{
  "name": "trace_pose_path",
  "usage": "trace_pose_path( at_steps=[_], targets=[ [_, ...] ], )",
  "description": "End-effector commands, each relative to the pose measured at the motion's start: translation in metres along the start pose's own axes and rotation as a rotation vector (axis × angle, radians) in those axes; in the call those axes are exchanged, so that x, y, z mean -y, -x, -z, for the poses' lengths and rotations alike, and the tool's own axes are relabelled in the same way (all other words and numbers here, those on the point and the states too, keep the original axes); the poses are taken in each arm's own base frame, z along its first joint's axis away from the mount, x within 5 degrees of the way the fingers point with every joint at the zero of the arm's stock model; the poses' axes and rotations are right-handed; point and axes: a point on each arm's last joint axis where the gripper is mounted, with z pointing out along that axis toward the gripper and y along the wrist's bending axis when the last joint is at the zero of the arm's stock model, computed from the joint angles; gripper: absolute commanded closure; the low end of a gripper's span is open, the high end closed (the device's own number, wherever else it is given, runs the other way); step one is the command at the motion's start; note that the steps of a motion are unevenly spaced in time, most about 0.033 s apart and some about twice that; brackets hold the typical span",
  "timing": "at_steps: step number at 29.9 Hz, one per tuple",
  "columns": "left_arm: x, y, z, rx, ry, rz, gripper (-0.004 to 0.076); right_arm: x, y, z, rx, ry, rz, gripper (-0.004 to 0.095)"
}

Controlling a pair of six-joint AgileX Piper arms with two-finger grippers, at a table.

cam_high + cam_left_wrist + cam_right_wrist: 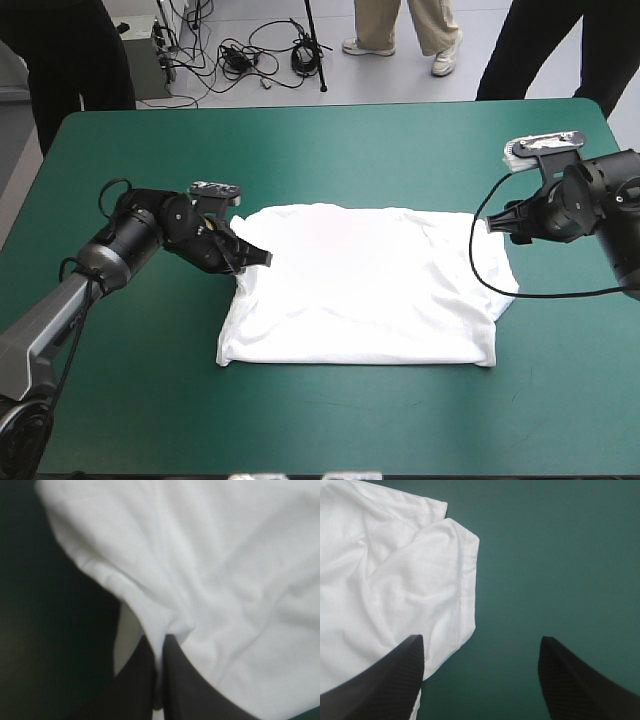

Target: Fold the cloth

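Note:
The white T-shirt (365,285) lies spread as a broad folded rectangle in the middle of the teal-green table. My left gripper (252,258) is at its left edge, shut on the T-shirt: in the left wrist view the black fingers (177,680) meet with a pinch of the T-shirt (210,570) between them. My right gripper (492,226) hovers at the shirt's right edge, open. In the right wrist view the right gripper (480,650) spans bare cover, one finger over the T-shirt's hemmed sleeve (395,590).
Teal-green cover (330,150) surrounds the shirt on every side. The table's far edge (330,104) runs along the back, with cables on the floor beyond it.

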Motion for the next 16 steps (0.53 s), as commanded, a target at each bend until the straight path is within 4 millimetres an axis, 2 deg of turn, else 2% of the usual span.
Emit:
trace_pose_path(
  at_steps=[1, 3, 9, 13, 16],
  targets=[
    [0.023, 0.01, 0.004, 0.095, -0.055, -0.037, 0.0733, 0.003, 0.005, 0.018, 0.092, -0.005, 0.002, 0.0287],
    [0.027, 0.012, -0.01, 0.075, -0.057, -0.049, 0.0733, 0.003, 0.005, 0.018, 0.092, -0.005, 0.002, 0.0287],
    [0.023, 0.015, -0.049, -0.004, -0.04, -0.041, 0.0733, 0.003, 0.004, 0.018, 0.085, -0.006, 0.012, 0.0287],
    [0.021, 0.013, -0.067, -0.056, -0.038, -0.035, 0.0732, 0.003, 0.004, 0.018, 0.085, -0.006, 0.018, 0.0287],
    [0.021, 0.012, -0.069, -0.074, -0.041, -0.057, 0.0717, 0.004, 0.005, 0.018, 0.095, -0.007, 0.021, 0.0286]
  ],
)
